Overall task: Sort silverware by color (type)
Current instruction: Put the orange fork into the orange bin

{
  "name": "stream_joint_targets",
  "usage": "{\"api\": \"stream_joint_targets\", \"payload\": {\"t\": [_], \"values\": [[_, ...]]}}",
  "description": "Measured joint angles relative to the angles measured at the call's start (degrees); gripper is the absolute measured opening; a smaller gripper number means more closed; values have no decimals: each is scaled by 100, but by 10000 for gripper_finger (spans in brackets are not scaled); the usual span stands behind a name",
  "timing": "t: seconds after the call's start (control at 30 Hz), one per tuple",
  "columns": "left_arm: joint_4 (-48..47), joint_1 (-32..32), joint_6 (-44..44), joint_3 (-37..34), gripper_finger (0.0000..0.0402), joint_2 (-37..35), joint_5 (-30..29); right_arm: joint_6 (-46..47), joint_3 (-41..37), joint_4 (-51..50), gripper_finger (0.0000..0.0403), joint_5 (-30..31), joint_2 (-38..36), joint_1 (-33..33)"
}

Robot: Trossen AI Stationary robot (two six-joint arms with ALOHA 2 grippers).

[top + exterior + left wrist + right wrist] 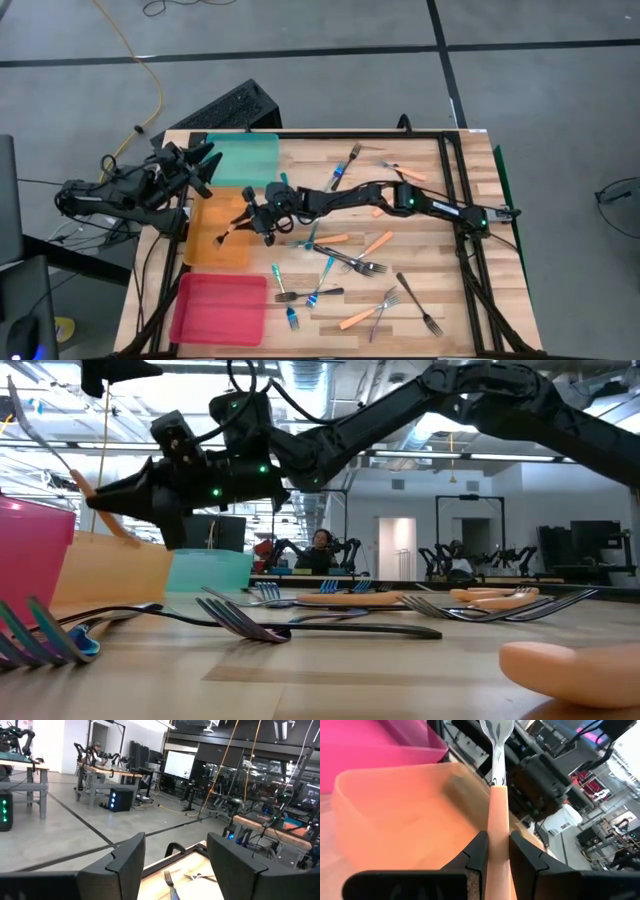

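Note:
My right gripper (243, 222) reaches in from the table's right and hangs over the orange tray (215, 250), shut on an orange-handled fork (496, 765). In the low view the fork (45, 435) slants up past the fingertips, with its grey head highest. More silverware lies loose on the wooden table: a blue-handled fork (336, 177), orange-handled forks (376, 243) and a dark fork (420, 305). My left gripper (175, 865) is open, held high over the table's left edge near the teal tray (245, 160). My right gripper pinches the fork's orange handle (499, 837) between its two fingers (477, 855), which come nearly level from the table's right. The handle runs out past the fingertips and the metal head (496, 735) points away and upward. The fork is lifted clear, above the orange tray.
A pink tray (218, 308) sits at the near left, next to the orange one. Several forks are scattered over the table's middle and near right (330, 262). A black frame rail (455, 180) runs along the right side. A person (322, 542) sits far behind the table.

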Motion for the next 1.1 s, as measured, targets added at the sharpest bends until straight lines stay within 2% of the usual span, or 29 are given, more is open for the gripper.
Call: {"api": "stream_joint_targets", "payload": {"t": [0.27, 0.4, 0.6, 0.73, 0.87, 1.1], "values": [[2, 0, 240, 0, 197, 0, 274, 516, 527, -211, 83, 85, -150, -15], [-80, 0, 257, 0, 197, 0, 276, 271, 1025, -1004, 83, 153, -120, -38], [-1361, 1, 266, 0, 197, 35, 577, -4, 1052, -1589, 83, 233, -109, 31], [-1562, 0, 264, -2, 197, 41, 599, -2, 1054, -1885, 83, 890, -193, -85], [-1496, 0, 457, -2, 197, 37, 579, 212, 1051, -2645, 83, 1224, -505, -441], [-1069, 0, 813, 2, 197, 35, 496, 612, 1066, -4237, 83, 1093, -1468, -1021]]}}
